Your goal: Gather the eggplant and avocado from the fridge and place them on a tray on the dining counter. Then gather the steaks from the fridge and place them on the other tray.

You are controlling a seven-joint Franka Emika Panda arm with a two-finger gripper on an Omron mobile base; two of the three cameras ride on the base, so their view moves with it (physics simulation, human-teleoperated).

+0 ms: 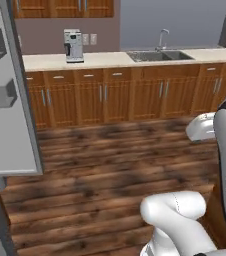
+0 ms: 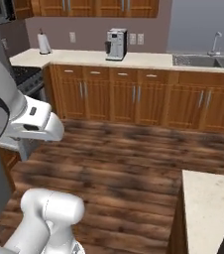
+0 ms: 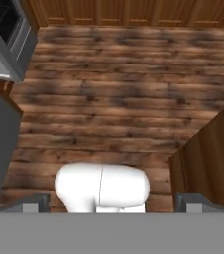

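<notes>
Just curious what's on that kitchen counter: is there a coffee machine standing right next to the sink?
No, the coffee machine stands well apart from the sink, with bare wall counter between them.

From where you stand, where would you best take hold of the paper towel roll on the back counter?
Probably around the middle of the paper towel roll, coming in level from the front with a finger on either side. It stands upright, round and narrow, and the wall sits close behind it.

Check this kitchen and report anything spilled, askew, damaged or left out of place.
One thing stands out: the fridge door hangs open over the wooden floor, its grey shelf bins exposed. Otherwise all looks in order: the coffee machine and paper towel roll stand upright on the wall counter, cabinet doors shut, nothing spilled.
</notes>
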